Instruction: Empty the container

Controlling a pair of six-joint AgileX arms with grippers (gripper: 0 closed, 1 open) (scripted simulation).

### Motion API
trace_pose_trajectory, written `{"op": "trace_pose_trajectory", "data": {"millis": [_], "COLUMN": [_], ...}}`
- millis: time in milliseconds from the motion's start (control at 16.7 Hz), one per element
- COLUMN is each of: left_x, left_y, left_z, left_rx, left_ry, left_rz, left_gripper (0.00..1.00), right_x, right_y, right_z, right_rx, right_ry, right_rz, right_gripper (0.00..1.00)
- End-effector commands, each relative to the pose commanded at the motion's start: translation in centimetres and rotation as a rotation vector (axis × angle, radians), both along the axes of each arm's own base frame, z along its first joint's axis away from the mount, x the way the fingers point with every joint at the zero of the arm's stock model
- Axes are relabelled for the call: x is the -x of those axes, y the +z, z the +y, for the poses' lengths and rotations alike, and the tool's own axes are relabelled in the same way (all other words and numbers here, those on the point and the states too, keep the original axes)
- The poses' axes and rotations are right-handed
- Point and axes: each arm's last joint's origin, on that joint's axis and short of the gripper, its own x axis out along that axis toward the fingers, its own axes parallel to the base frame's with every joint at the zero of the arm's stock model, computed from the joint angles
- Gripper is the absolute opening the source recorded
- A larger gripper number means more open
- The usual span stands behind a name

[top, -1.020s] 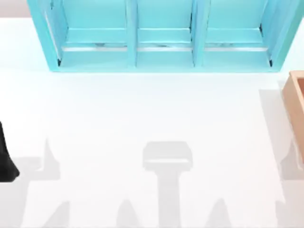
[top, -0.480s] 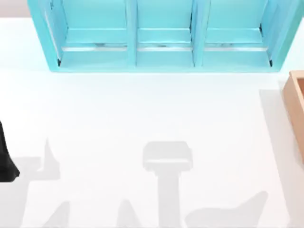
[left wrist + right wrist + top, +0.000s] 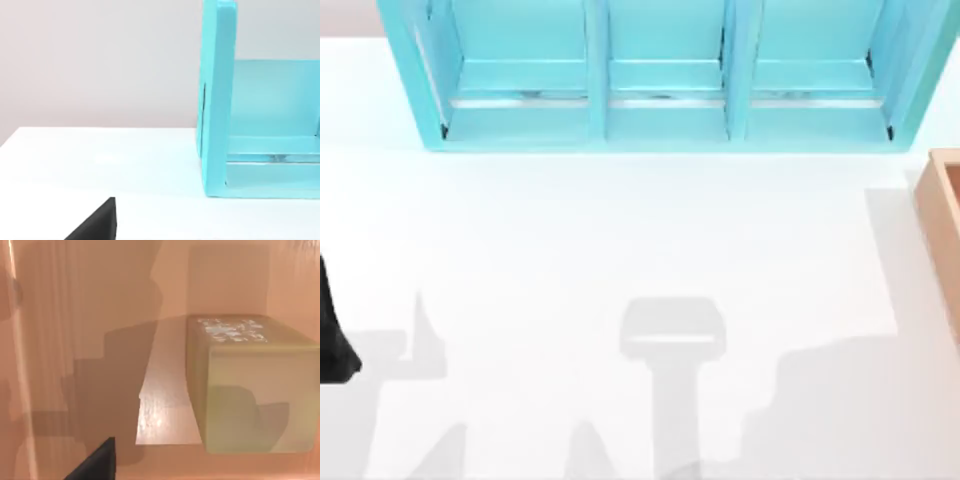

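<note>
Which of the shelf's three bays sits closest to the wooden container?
The right-hand bay of the turquoise shelf. The container lies at the table's right edge; the middle and left bays are farther from it.

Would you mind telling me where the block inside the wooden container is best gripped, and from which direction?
Probably from above, through the open top, pinching two opposite upright faces of the block. It sits flat on the floor of the container, and its top and side faces are flat; the container's walls rise around it, so a sideways approach looks blocked.

Glossy wooden container, matt olive block, smooth turquoise shelf.
</note>
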Motion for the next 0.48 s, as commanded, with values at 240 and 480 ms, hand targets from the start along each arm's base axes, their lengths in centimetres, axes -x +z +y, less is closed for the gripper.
{"op": "trace_pose_trajectory", "data": {"millis": [240,480], "left_x": [0.0,0.0], "left_y": [0.0,0.0], "left_z": [0.0,0.0], "left_rx": [0.000,0.000], "left_ry": [0.000,0.000], "left_rz": [0.000,0.000], "left_gripper": [1.00,1.00], "right_x": [-1.3,-1.3], "right_y": [0.2,0.2], "right_z": [-1.5,-1.6], "right_rx": [-0.035,-0.036], "right_ry": [-0.003,-0.003], "right_rz": [0.098,0.101], "right_gripper": [1.00,1.00]}}
